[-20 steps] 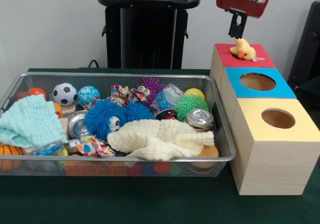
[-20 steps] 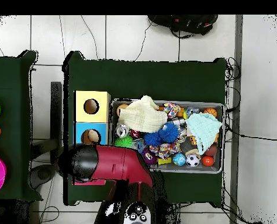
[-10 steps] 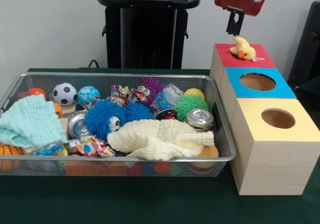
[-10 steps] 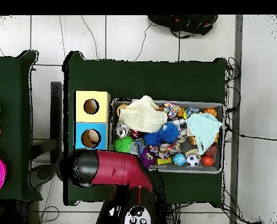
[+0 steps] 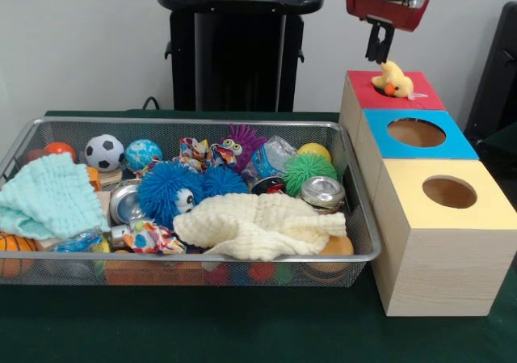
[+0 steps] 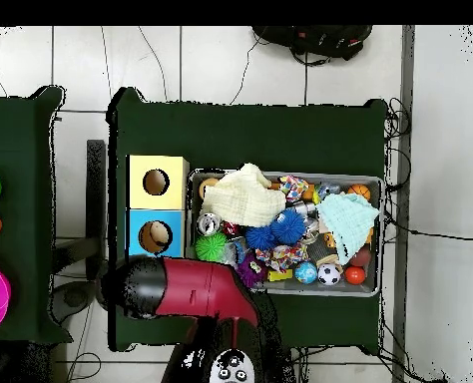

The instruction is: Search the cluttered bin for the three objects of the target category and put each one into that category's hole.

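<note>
1. since a second ago the gripper [image 5: 379, 54] is seen slightly lower above the red-topped box [image 5: 408, 94], while the yellow duck toy [image 5: 393, 81] is left where it was on that box's top
2. the gripper is held just above the duck and apart from it; nothing is grasped, and its dark fingers are seen close together, so whether it is released or clenched cannot be told
3. the duck is seen lying on the red top, its orange beak turned toward the camera
4. beside the red box, a blue-topped box [image 5: 452, 147] and a yellow-topped box [image 5: 485, 211] are lined up, each with a round hole
5. the wire bin [image 5: 355, 217] is filled with clutter: a cream cloth [image 5: 258, 225], a mint cloth [image 5: 48, 195], a blue spiky ball [image 5: 166, 192], a green spiky ball [image 5: 307, 170] and a small soccer ball [image 5: 104, 152]
6. in the overhead view the red box is covered by the red arm [image 6: 196, 287]
</note>
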`<state>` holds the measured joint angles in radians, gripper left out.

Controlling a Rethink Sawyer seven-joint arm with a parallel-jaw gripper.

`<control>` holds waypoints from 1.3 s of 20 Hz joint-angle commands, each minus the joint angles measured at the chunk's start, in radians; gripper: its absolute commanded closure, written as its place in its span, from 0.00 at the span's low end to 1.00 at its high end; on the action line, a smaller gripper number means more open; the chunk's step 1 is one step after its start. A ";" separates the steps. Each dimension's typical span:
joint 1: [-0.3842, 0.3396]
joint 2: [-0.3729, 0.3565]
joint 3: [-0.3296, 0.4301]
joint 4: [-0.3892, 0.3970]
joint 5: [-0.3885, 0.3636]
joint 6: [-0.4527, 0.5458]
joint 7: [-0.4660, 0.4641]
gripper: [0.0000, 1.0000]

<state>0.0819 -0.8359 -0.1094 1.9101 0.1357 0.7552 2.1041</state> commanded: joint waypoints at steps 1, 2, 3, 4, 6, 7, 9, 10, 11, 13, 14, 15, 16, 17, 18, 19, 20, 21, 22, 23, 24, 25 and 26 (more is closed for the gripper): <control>0.049 0.105 0.065 0.024 -0.069 -0.159 0.096 1.00; 0.056 0.117 0.060 0.019 -0.068 -0.173 0.102 1.00; 0.060 0.128 0.057 0.016 -0.067 -0.186 0.102 1.00; 0.061 0.139 0.055 0.011 -0.065 -0.194 0.101 1.00; 0.063 0.146 0.050 0.006 -0.061 -0.198 0.094 1.00; 0.063 0.147 0.049 0.005 -0.058 -0.197 0.089 1.00; 0.061 0.150 0.046 0.000 -0.056 -0.195 0.079 1.00; 0.061 0.149 0.047 0.002 -0.054 -0.196 0.076 1.00; 0.059 0.151 0.047 0.002 -0.054 -0.197 0.071 1.00; 0.056 0.154 0.046 0.001 -0.057 -0.199 0.061 1.00; 0.053 0.153 0.047 0.002 -0.059 -0.199 0.055 1.00; 0.049 0.156 0.049 0.000 -0.063 -0.201 0.046 1.00; 0.046 0.156 0.050 -0.001 -0.062 -0.199 0.043 1.00; 0.045 0.157 0.050 -0.003 -0.064 -0.198 0.040 1.00; 0.044 0.159 0.051 -0.005 -0.064 -0.197 0.038 1.00; 0.042 0.161 0.052 -0.007 -0.064 -0.196 0.037 1.00; 0.040 0.160 0.055 -0.007 -0.062 -0.196 0.035 1.00; 0.040 0.160 0.055 -0.007 -0.063 -0.195 0.035 1.00; 0.040 0.160 0.055 -0.008 -0.063 -0.193 0.035 1.00; 0.041 0.159 0.054 -0.008 -0.063 -0.192 0.035 1.00; 0.041 0.159 0.053 -0.008 -0.063 -0.191 0.036 1.00; 0.041 0.158 0.053 -0.008 -0.064 -0.191 0.037 1.00; 0.042 0.157 0.052 -0.009 -0.064 -0.190 0.038 1.00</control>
<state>0.1550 -0.7161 -0.1086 1.9068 0.1324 0.6055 2.1041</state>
